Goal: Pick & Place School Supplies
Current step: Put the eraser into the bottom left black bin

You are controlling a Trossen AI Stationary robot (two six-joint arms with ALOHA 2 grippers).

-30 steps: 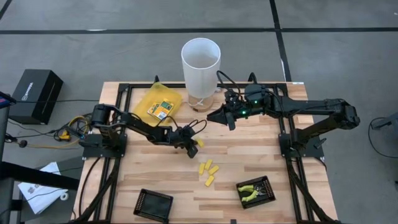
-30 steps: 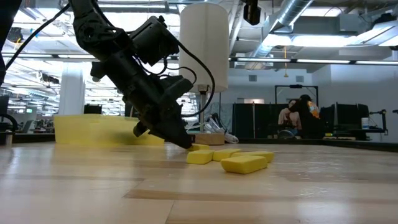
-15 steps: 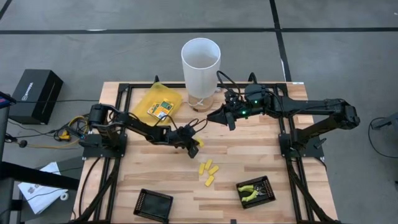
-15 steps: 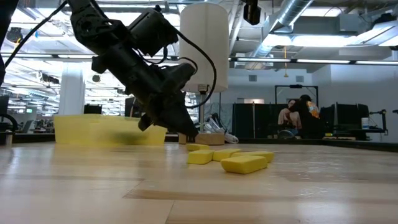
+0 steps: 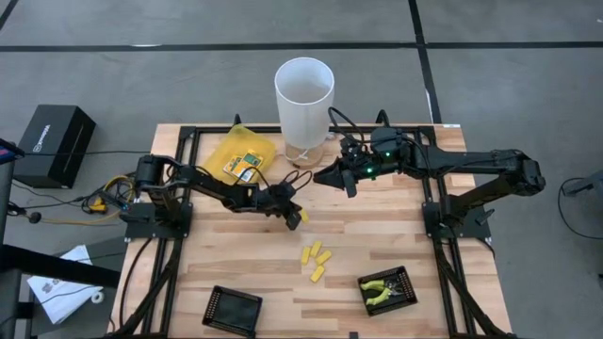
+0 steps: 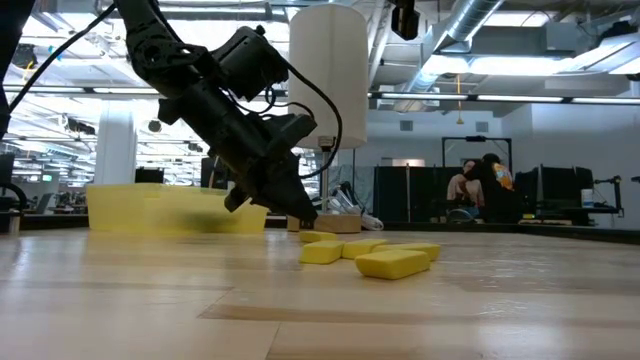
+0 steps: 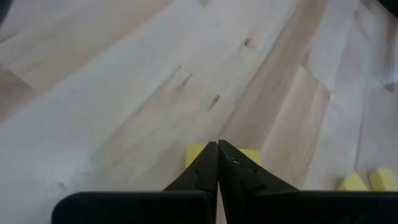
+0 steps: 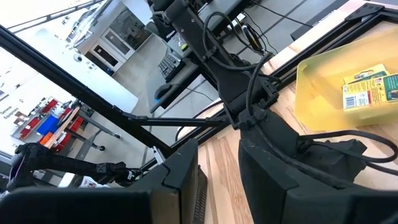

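Taking the white cylinder (image 5: 304, 111) at the table's far edge as the landmark: the yellow pouch (image 5: 241, 157) lies just to its left, and the right gripper (image 5: 321, 177) hangs close in front of it. Nearer than the cylinder, the left gripper (image 5: 294, 217) and five yellow oblong pieces (image 5: 316, 261) sit mid-table. Bare wood (image 5: 377, 231) lies open toward the two black trays (image 5: 232, 309).

Overhead camera, table-level camera, two wrist cameras, shared table (image 5: 377, 235)
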